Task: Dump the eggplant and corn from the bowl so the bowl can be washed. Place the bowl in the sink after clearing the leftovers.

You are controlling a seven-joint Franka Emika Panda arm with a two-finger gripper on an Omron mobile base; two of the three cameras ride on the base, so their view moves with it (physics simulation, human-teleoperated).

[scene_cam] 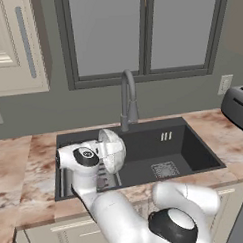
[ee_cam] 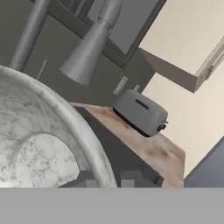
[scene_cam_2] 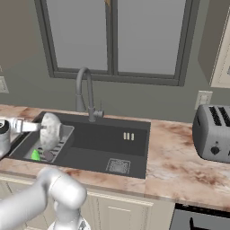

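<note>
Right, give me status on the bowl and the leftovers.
Gripper shut on the bowl, held tipped on edge over the basket at the sink's left end. Corn in the basket, dark piece beside it. Nothing in the way.

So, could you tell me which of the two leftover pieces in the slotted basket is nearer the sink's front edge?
The corn, the bright green piece. The darker eggplant lies beside it, toward the drain side, below the tipped bowl.

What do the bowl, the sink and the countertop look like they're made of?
Bowl: glazed stone or ceramic, going by its grey marble veining. Sink: matte dark grey composite, possibly coated metal; no shine. Countertop: polished stone, mottled pink-brown granite pattern.
</note>
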